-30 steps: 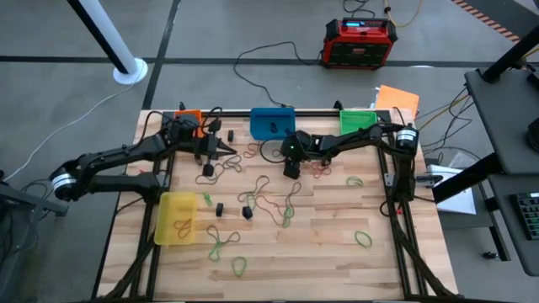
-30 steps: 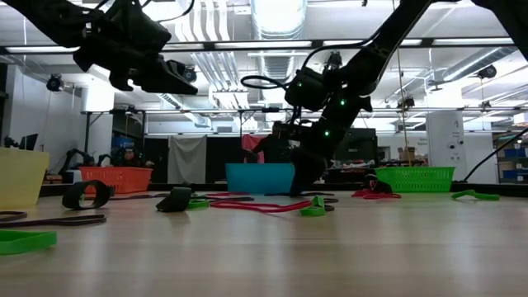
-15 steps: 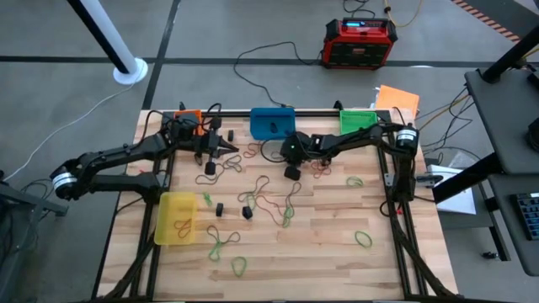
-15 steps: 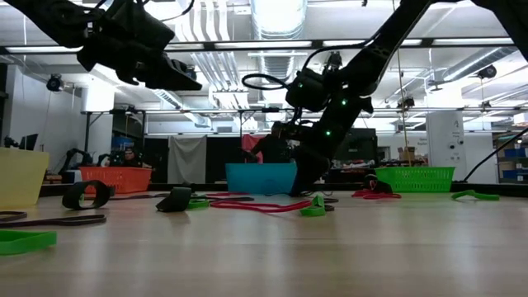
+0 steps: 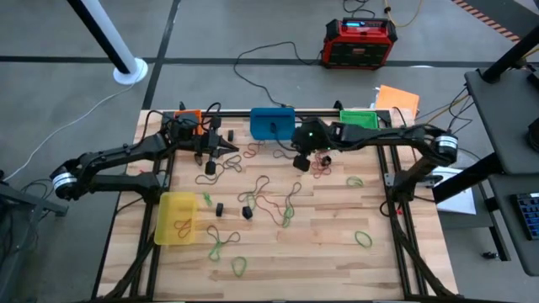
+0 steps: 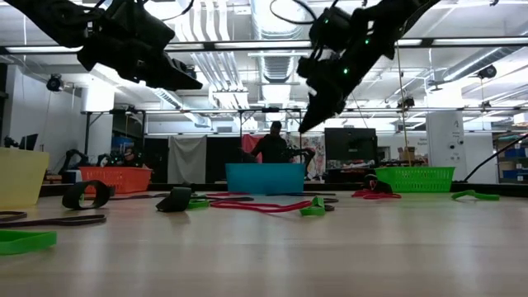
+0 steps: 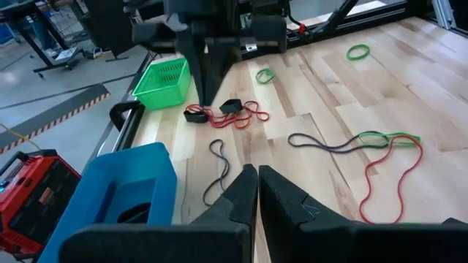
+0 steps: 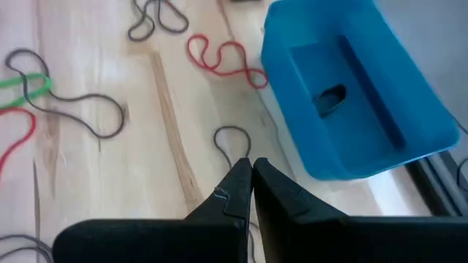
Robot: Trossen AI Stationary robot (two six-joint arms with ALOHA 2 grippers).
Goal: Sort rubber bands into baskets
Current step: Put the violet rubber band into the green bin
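Note:
Thin rubber bands lie loose on the wooden table: a red, green and dark tangle (image 5: 269,200), green loops (image 5: 363,238), and a black loop (image 8: 232,142) beside the blue basket (image 5: 271,123). The orange basket (image 5: 189,115) and the green one (image 5: 357,119) stand at the far edge. The yellow basket (image 5: 175,217) stands near left with bands in it. My right gripper (image 6: 302,129) hangs shut high above the table, near the blue basket, with no band showing between its fingers (image 8: 251,166). My left gripper (image 5: 234,151) hovers shut by the orange basket, empty (image 7: 257,174).
Small wide black bands (image 5: 247,212) lie among the thin bands. A red-and-black power box (image 5: 360,42) and cables sit on the floor beyond the far edge. A dark item lies inside the blue basket (image 8: 330,98). A person (image 6: 274,144) stands far behind the table.
My right gripper has risen from the tabletop, where it stood beside the blue basket, to well above it, and has shifted a little toward the table's right edge. My left gripper has rolled slightly in place.

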